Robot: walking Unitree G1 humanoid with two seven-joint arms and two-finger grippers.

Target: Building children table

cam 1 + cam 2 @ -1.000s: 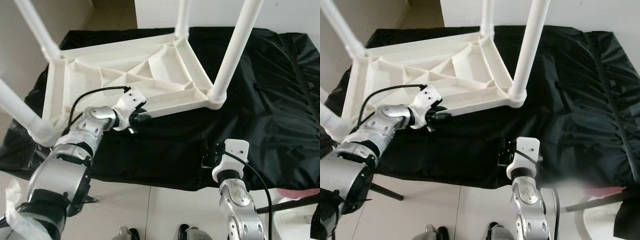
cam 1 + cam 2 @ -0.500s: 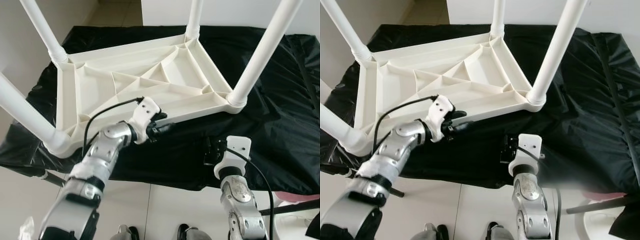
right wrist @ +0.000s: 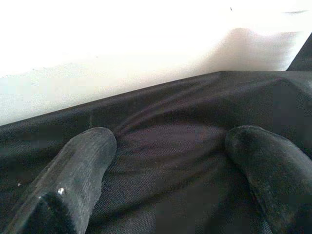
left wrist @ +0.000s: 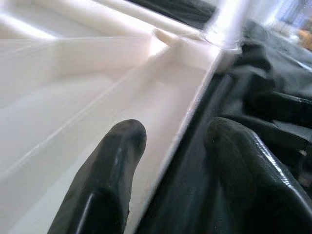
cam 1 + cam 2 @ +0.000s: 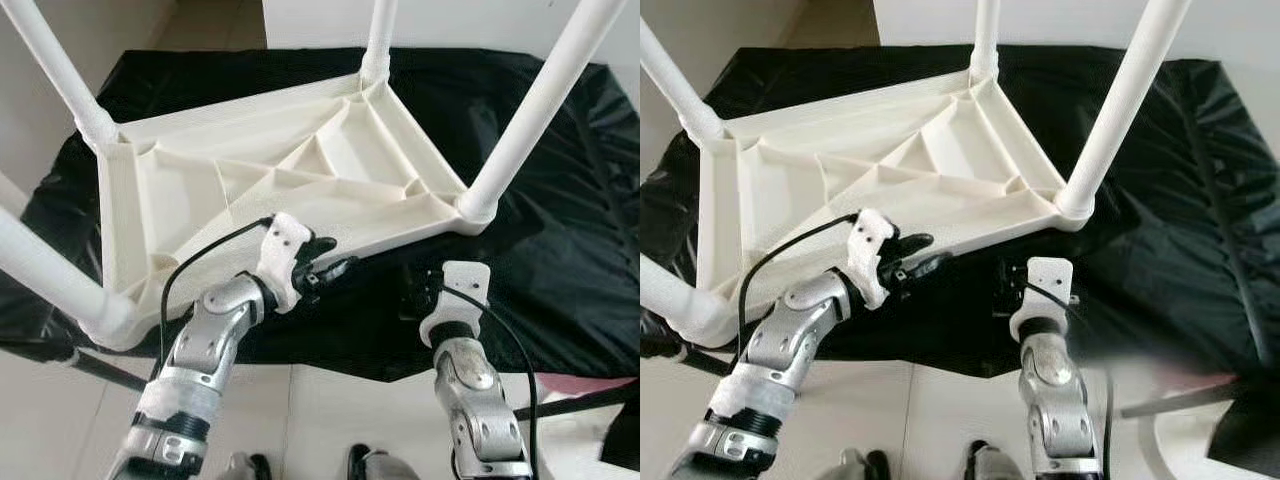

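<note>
A white plastic children's table [image 5: 250, 170] lies upside down on a black cloth [image 5: 560, 260], ribbed underside up. Its white legs stand upward, among them the near right leg [image 5: 540, 110] and the near left leg [image 5: 40, 265]. My left gripper [image 5: 330, 262] is open at the table's near rim. In the left wrist view one finger [image 4: 117, 161] is inside the rim and the other is outside, over the cloth. My right gripper [image 5: 412, 295] is open just above the cloth [image 3: 165, 131], in front of the near rim and holding nothing.
The cloth-covered surface ends close in front of me, with pale floor tiles [image 5: 330, 400] below. Dark rods stick out at the lower left [image 5: 90, 365] and lower right [image 5: 580, 398]. A pink object [image 5: 590, 382] lies at the lower right. A white wall stands behind.
The table has shifted a little. My left arm has drawn back toward me and to the right with its gripper still at the near rim. The right gripper sits slightly closer to the table.
</note>
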